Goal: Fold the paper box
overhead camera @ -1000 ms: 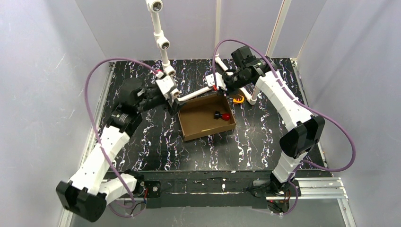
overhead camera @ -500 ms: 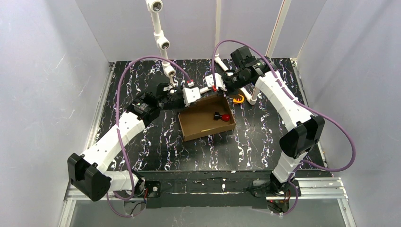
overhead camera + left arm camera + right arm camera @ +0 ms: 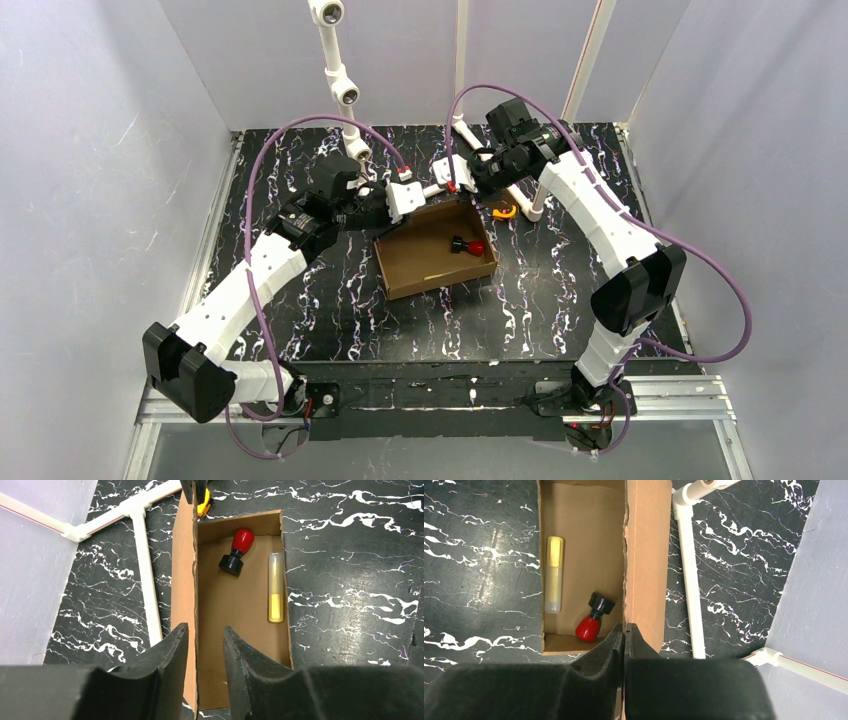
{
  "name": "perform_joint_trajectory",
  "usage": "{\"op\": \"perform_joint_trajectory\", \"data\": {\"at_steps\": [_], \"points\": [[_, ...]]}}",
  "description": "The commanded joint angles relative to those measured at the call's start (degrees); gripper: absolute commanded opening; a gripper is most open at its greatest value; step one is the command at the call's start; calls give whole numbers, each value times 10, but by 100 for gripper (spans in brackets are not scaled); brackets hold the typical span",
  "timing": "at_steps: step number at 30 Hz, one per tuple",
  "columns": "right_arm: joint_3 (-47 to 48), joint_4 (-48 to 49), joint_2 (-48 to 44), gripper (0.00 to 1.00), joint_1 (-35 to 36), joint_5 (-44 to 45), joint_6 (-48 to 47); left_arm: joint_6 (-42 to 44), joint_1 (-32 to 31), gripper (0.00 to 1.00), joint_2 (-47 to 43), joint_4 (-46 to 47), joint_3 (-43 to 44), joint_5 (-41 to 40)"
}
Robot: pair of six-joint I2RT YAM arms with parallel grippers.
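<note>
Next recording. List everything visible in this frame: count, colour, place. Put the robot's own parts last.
paper box: one, brown, open-topped, mid-table
stamp-like knob: one, red with a black base, lying inside the box
tube: one, clear and yellow, lying inside the box along one long wall
small item: one, orange-yellow, on the table just past the box's far right corner, partly hidden
pipe frame: white, along the table's far side
table: one, black with white marbling
cables: purple, looping off both arms
arms: two, white and black, bases at the near edge
left pincer: black, open, astride the box's far wall
right pincer: black, shut on the same wall's other end
</note>
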Motion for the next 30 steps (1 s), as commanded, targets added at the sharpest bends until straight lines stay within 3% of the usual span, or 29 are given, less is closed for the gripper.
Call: {"op": "perform_joint_trajectory", "data": {"at_steps": [1,2,6,9,10,13,15,18,23,30], "points": [[26,8,-7,10,1,-9,6,-10,-2,31,-2,-10,17,-2],[24,8,-7,10,1,-9,5,-9,-2,28,-1,-12,17,-3],[22,8,-7,10,1,-11,5,-5,-2,1,2,-23,24,-5],[21,8,-7,12,1,-12,6,-4,-3,0,2,-23,22,-6],[21,10,-7,20,1,-12,10,-4,-2,0,1,-23,21,-8],[16,37,-14,62,0,-13,68,-13,-2,0,-3,-21,18,-18],[13,74,-30,75,-5,-10,147,-18,-2,0,-7,-19,14,-22],[-40,149,-102,85,-47,-66,246,-24,-2,0,-16,-13,5,-22],[-251,337,-272,90,-160,-139,398,-48,0,0,-23,-11,-1,-29],[-403,355,-351,84,-190,-99,397,-86,30,0,-31,-8,10,11]]}}
